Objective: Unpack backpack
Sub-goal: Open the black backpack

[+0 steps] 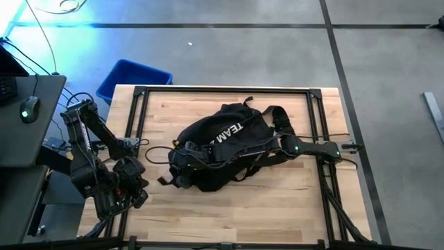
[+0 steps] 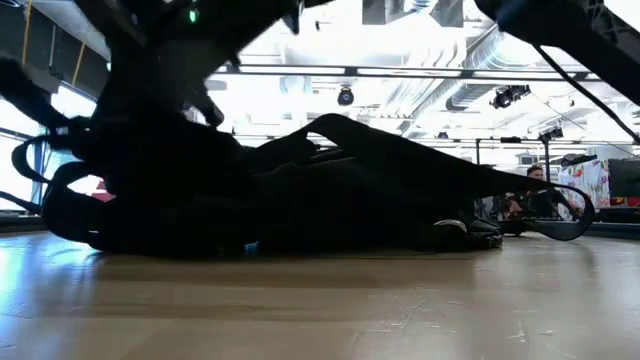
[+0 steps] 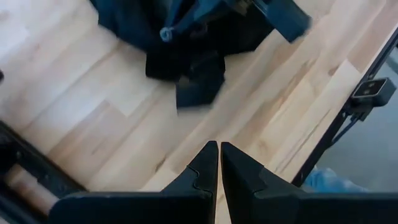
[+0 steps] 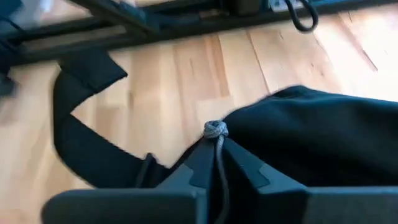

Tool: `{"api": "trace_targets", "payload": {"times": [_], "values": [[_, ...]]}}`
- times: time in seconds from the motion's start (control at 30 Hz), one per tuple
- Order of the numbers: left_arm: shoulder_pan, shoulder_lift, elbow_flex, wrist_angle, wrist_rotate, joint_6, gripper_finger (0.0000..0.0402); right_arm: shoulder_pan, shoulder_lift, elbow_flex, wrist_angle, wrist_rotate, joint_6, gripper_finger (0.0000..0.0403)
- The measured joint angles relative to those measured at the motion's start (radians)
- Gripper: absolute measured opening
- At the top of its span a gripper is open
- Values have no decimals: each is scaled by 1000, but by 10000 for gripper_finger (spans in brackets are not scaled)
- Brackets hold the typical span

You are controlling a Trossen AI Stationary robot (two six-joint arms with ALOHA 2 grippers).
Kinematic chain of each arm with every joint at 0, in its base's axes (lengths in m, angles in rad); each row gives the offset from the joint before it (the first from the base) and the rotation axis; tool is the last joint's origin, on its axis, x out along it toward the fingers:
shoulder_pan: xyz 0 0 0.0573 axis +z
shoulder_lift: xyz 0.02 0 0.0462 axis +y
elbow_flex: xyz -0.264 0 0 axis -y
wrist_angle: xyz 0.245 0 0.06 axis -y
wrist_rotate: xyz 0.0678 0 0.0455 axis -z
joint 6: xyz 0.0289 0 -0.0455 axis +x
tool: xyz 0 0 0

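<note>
My right gripper [image 4: 214,163] is clenched on the backpack's [image 1: 218,146] knotted zipper cord [image 4: 214,130]; I should pull steadily along the zipper.

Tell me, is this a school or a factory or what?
Probably a robot lab or workshop. A wooden table in a black metal frame stands on a bare concrete floor, pipes and ducts run across the open ceiling, and a desk with a computer mouse sits beside it.
</note>
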Motion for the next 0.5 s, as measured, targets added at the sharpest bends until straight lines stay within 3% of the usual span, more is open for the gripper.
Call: {"api": "trace_targets", "payload": {"times": [0.27, 0.5], "values": [[0, 4, -47, -1, -238, 42, 7, -1, -132, 1, -27, 35, 80, 1], [1, 3, -186, 86, -454, 42, 59, -14, -192, 2, -78, 57, 99, 0]]}}
